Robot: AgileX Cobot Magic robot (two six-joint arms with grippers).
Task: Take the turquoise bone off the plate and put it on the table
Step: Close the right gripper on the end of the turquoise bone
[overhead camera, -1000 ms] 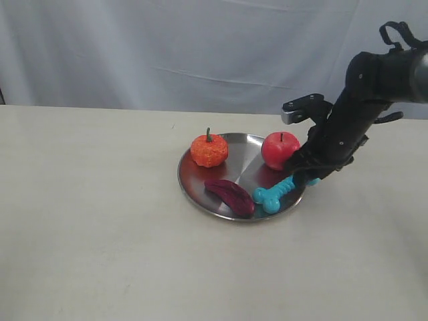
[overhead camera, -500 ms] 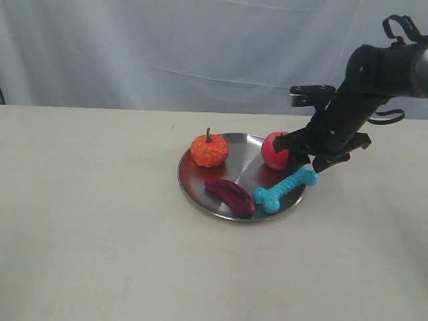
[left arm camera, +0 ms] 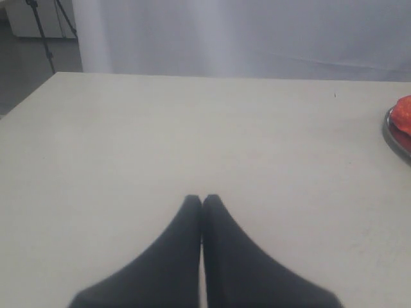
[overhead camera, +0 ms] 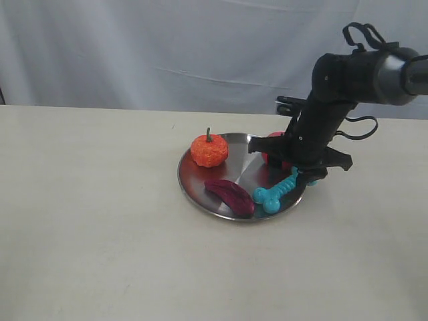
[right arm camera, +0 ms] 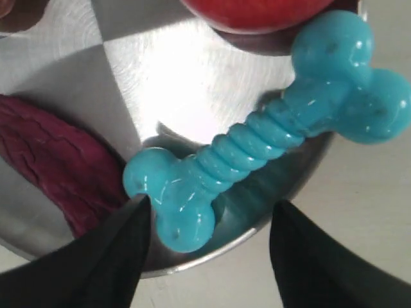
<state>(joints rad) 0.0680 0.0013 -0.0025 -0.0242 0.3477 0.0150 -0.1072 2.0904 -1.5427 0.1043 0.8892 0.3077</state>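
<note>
Turquoise rubbery dog-bone toy (right arm camera: 257, 138) with a ribbed shaft and knobbed ends lies at the edge of the round shiny silver metal plate (overhead camera: 186, 179). One knob rests inside the rim beside the dark purple elongated piece (right arm camera: 58, 160), and the other pokes out over the rim above the flat cream-beige table (overhead camera: 100, 234). A red apple (right arm camera: 257, 13) sits just beside the shaft, further in on the plate, and a small orange pumpkin (overhead camera: 208, 150) stands at the plate's opposite side. The right gripper (right arm camera: 209, 212) hovers over the bone with its two dark fingers spread wide on either side of the inner knob. One fingertip is very near that knob, but whether it touches cannot be told. Nothing is gripped. The left gripper (left arm camera: 202, 202) is well apart from the plate over bare table, its fingers pressed together with nothing between them. As a judgement, the task is at its start: the reach is made, but the bone is neither grasped nor lifted. Closing on the bone, raising it over the rim and setting it on the table all remain.
</note>
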